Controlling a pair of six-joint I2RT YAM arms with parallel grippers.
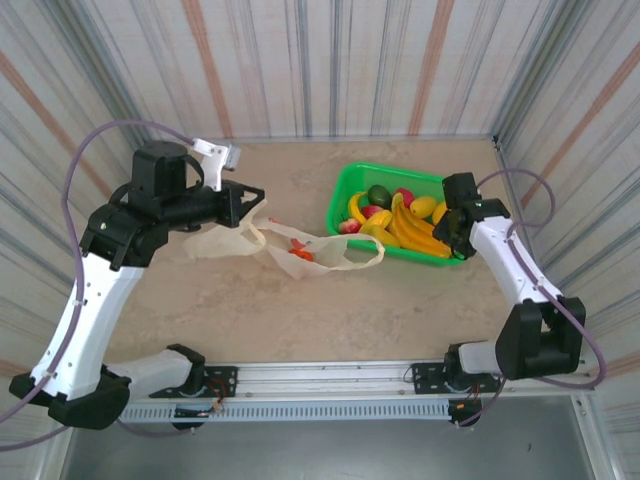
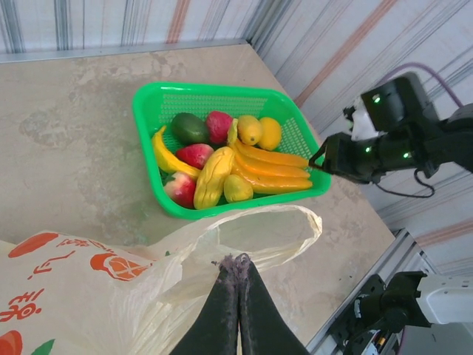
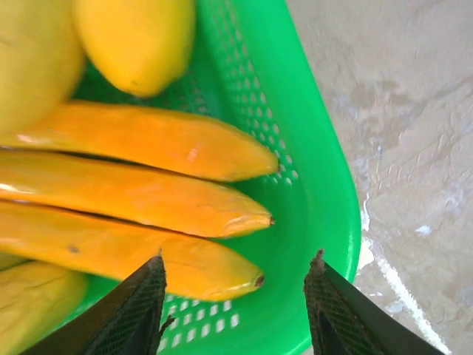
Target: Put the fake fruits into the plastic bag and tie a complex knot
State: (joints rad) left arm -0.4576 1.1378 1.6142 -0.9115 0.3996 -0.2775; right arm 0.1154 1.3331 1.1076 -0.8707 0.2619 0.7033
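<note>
The plastic bag [image 1: 262,243] hangs from my left gripper, cream with red prints, one handle loop [image 1: 361,256] stretched toward the basket. My left gripper [image 1: 250,205] is shut on the bag's rim, and the thin film bunches at its fingertips [image 2: 238,260]. The fake fruits [image 1: 395,212] fill a green basket [image 1: 343,181]: yellow bananas [image 2: 270,171], a green one [image 2: 190,127], red ones and yellow rounded ones. My right gripper [image 3: 238,262] hangs open over the basket's right end, a banana tip [image 3: 236,277] between its fingers, nothing held.
Striped walls close in the table at the back and both sides. A metal rail [image 1: 330,378] with the arm bases runs along the near edge. Bare tabletop lies in front of the bag and basket.
</note>
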